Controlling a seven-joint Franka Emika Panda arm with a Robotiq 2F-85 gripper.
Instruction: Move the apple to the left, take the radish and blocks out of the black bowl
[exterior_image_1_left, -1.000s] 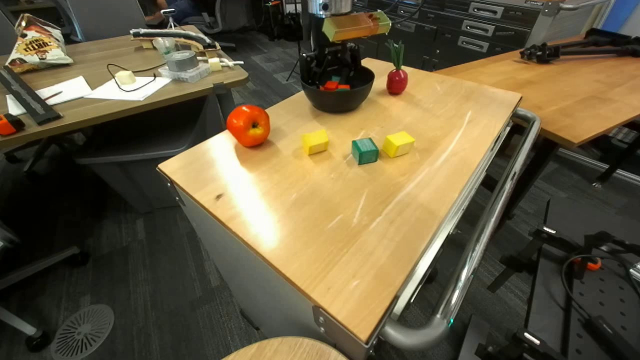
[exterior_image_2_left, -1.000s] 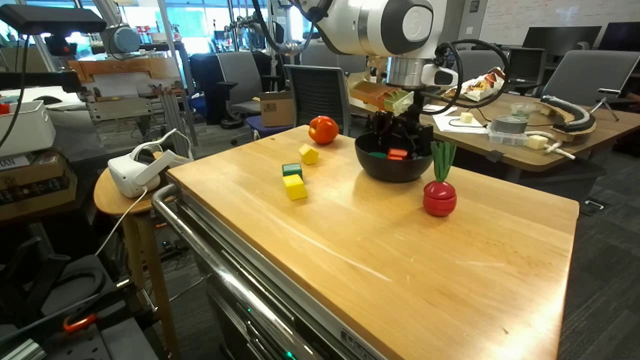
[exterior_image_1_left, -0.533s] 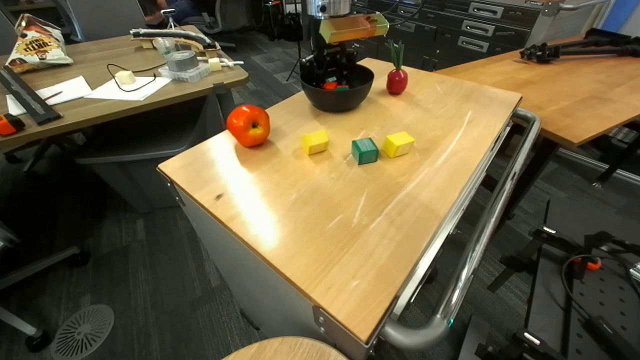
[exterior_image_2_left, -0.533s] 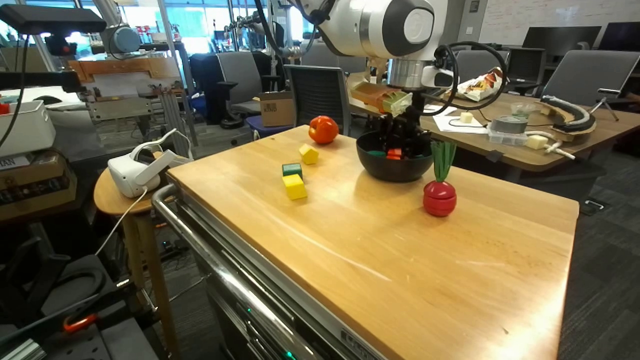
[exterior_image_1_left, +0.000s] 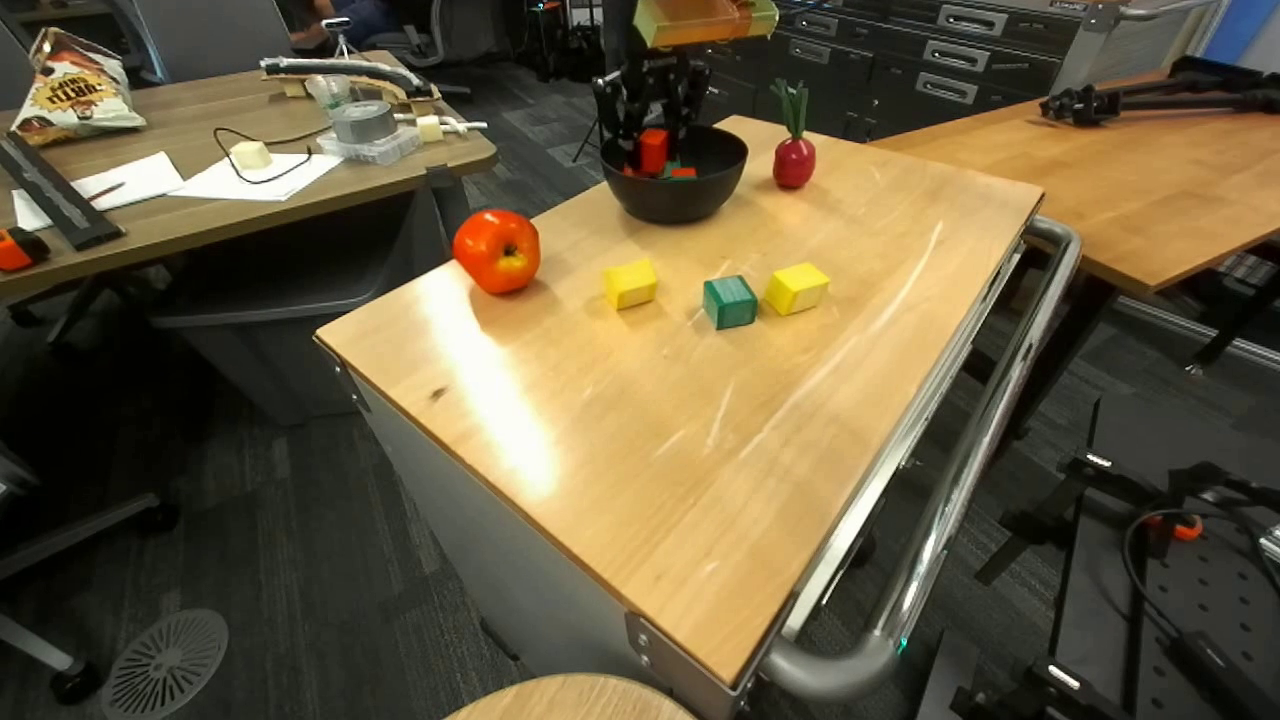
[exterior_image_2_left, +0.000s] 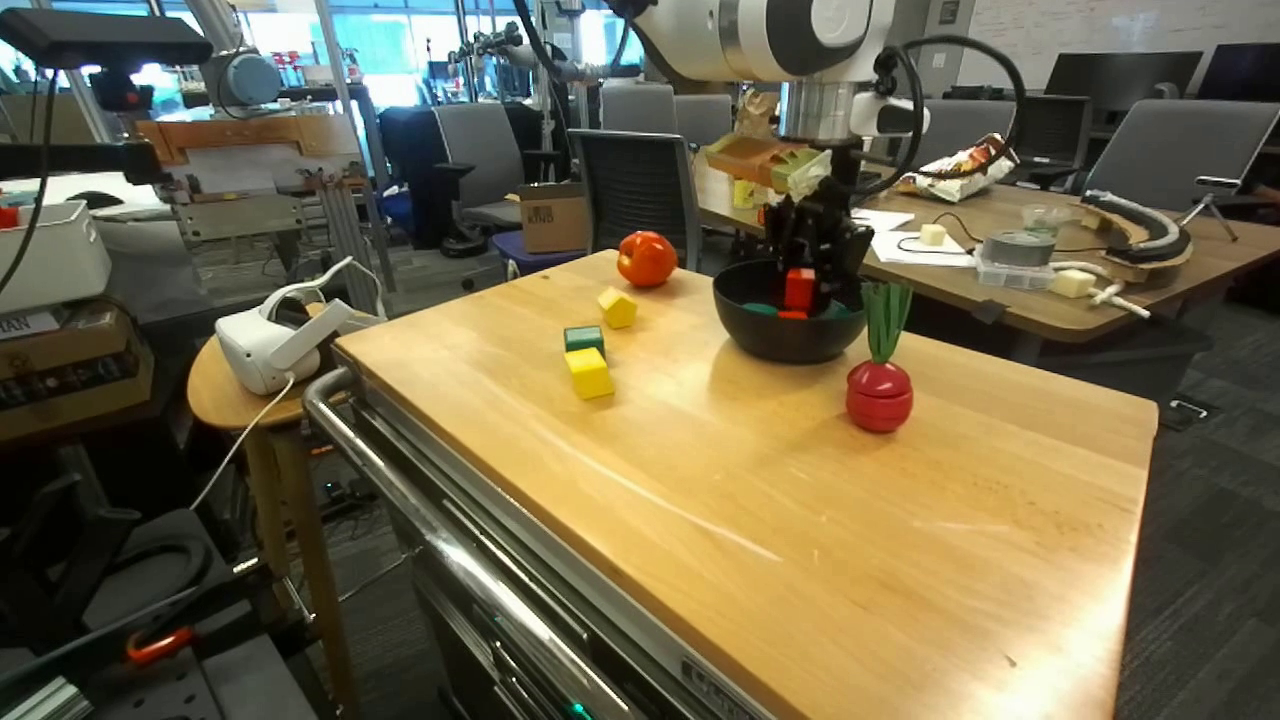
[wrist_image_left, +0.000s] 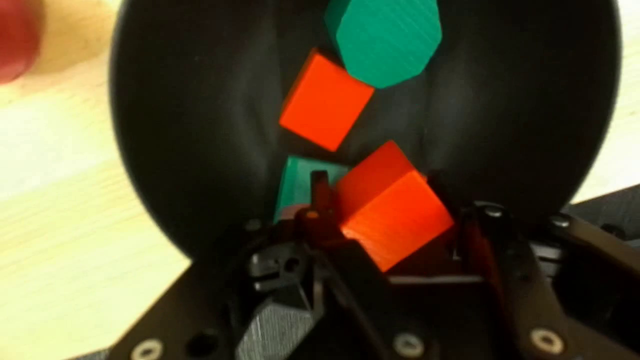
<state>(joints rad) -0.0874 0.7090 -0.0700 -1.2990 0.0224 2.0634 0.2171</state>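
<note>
Jaws closed on red block (wrist_image_left: 397, 220), held at mouth of black bowl (exterior_image_1_left: 690, 203); whether clear of rim, hard to tell. Looks like painted wood: probably light, stiff, hard to damage, but smooth faces may slip. Sits skewed, corners toward jaws (could pivot if knocked); two opposite flat faces would hold better. Likewise for loose red block (wrist_image_left: 327, 102) and faceted green block (wrist_image_left: 390, 45) inside bowl. Another green block (wrist_image_left: 299, 180) partly behind jaws. Radish (exterior_image_1_left: 795, 163), apple (exterior_image_1_left: 497, 252) out on surface (exterior_image_1_left: 650, 480).
</note>
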